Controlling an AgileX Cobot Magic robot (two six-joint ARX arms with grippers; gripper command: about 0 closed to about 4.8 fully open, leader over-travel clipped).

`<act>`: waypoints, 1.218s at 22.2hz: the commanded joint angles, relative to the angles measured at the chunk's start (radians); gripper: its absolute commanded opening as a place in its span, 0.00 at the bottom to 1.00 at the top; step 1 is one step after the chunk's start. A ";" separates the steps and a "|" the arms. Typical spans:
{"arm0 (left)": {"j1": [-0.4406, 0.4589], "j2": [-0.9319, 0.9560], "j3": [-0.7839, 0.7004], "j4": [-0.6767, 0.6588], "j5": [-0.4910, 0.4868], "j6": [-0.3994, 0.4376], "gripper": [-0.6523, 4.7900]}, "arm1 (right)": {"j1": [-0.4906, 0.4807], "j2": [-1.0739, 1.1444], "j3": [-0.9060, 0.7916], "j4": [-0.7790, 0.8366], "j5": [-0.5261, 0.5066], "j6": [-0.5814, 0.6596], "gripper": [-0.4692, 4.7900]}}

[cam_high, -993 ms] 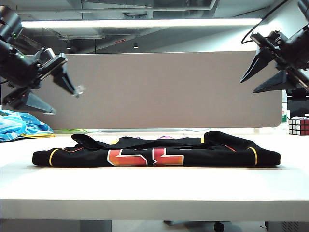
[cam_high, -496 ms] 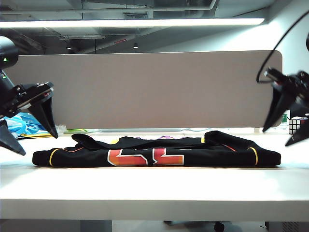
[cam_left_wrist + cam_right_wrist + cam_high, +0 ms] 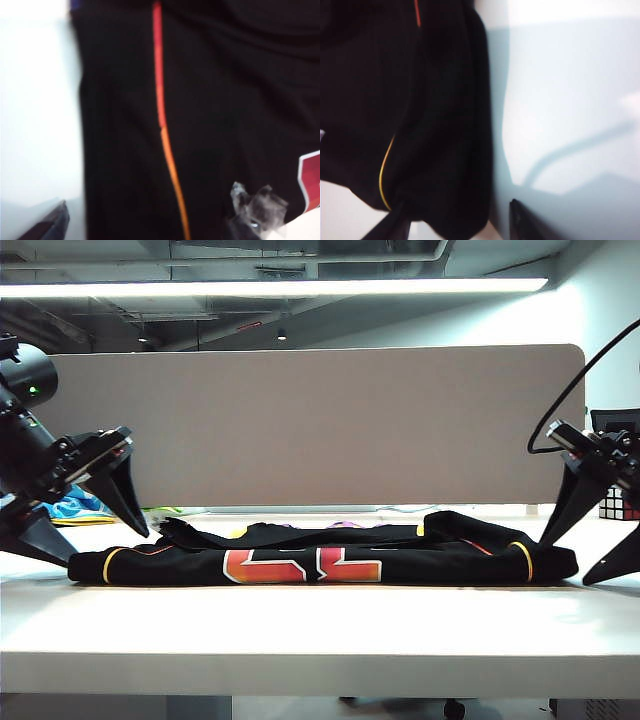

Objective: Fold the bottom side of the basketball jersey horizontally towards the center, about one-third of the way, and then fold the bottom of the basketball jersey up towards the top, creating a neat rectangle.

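Fingers spread wide, our left gripper [image 3: 85, 510] and right gripper [image 3: 590, 540] flank the folded basketball jersey [image 3: 320, 555] on the table [image 3: 320, 625], placed to grasp its two ends together.

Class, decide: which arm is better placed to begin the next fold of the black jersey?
Neither: the left gripper and right gripper, both open, each straddle one end of the basketball jersey.

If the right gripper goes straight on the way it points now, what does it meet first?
Probably the right end of the basketball jersey. The right gripper points down, jaws open astride that edge; one finger is over black cloth, the other over bare table. Depth is unclear.
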 commanded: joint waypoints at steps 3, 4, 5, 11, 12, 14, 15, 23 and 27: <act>-0.026 0.036 -0.016 -0.037 -0.024 -0.005 0.84 | 0.023 0.047 0.001 0.085 -0.026 0.067 0.59; -0.027 0.036 -0.016 -0.038 -0.023 -0.005 0.84 | 0.029 0.055 0.001 0.093 -0.026 0.069 0.59; -0.028 0.036 -0.016 -0.041 -0.022 -0.005 0.84 | 0.040 0.066 0.001 0.103 -0.030 0.073 0.59; -0.038 0.036 -0.016 -0.101 0.004 0.006 0.31 | 0.088 0.082 0.001 0.110 0.009 0.067 0.43; -0.038 0.035 -0.016 -0.108 0.010 0.008 0.22 | 0.088 0.082 0.001 0.109 0.009 0.065 0.34; -0.038 0.028 -0.016 -0.119 0.032 0.025 0.11 | 0.087 0.077 0.001 0.102 0.001 0.059 0.17; -0.038 0.021 -0.016 -0.122 0.032 0.026 0.11 | 0.087 0.072 0.001 0.097 0.000 0.054 0.14; -0.047 -0.277 -0.021 -0.532 0.016 0.210 0.11 | 0.096 -0.273 -0.001 -0.309 0.006 -0.140 0.09; -0.082 -0.529 -0.090 -0.633 -0.076 0.209 0.11 | 0.102 -0.554 -0.001 -0.472 0.015 -0.149 0.09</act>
